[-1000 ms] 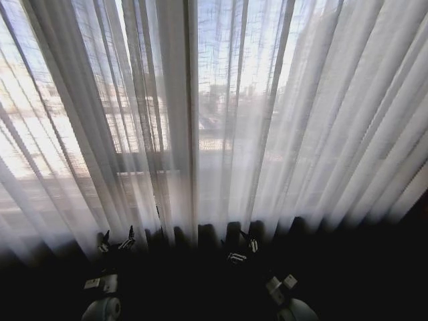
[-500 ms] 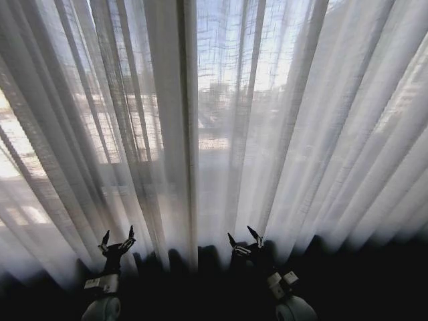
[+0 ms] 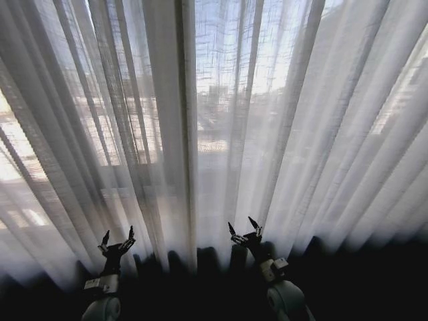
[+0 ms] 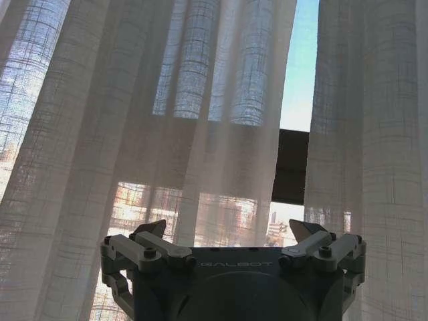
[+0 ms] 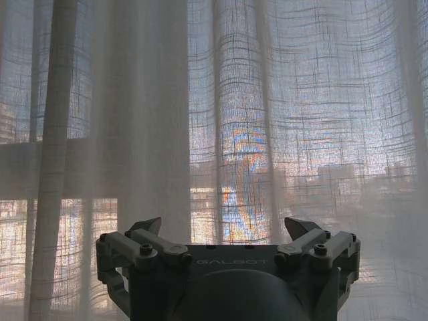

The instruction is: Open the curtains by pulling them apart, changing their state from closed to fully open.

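The left gripper stood low at the left, in front of the curtains, its fingers spread wide and holding nothing; whether it touched the cloth could not be told. In the left wrist view, a narrow gap between two panels showed a strip of sky and a dark window bar. The curtains hung across the whole window in pleats, drawn closed apart from that slit. Right of centre, the right gripper was raised near the middle folds, fingers also wide apart and empty. By the look of it, the pulling apart had not begun; both panels remained to be gripped and drawn aside.
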Controlling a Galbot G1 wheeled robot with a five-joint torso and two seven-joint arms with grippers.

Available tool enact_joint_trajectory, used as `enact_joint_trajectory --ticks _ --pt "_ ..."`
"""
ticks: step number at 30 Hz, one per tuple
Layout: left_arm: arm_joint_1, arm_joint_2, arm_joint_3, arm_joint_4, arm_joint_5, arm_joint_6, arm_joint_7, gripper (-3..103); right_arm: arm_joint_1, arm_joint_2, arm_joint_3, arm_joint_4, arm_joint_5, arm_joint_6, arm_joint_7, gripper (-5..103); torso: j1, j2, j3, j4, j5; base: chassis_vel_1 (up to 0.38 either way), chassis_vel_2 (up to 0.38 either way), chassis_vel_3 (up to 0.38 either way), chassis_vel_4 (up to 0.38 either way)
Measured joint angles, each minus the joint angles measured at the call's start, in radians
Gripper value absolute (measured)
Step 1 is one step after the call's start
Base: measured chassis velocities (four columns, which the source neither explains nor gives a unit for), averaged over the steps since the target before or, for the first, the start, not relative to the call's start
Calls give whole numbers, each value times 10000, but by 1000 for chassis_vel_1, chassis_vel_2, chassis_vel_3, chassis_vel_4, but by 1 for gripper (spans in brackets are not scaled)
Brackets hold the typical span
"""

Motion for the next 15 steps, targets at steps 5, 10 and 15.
enact_joint_trajectory --ticks 5,10,15 --pt "-2 1 -1 0 0 0 -1 100 946 -16 -438 -1103 -12 183 288 100 7 -4 1 3 0 0 0 0 0" --pt "-1 0 0 0 0 0 -1 100 1444 -327 -173 -1657 185 362 402 100 3 -3 0 -1 3 0 0 0 0" --pt "-1 0 1 0 0 0 0 100 1622 -606 49 -1836 478 375 515 100 0 -2 -1 -6 2 0 0 0 0"
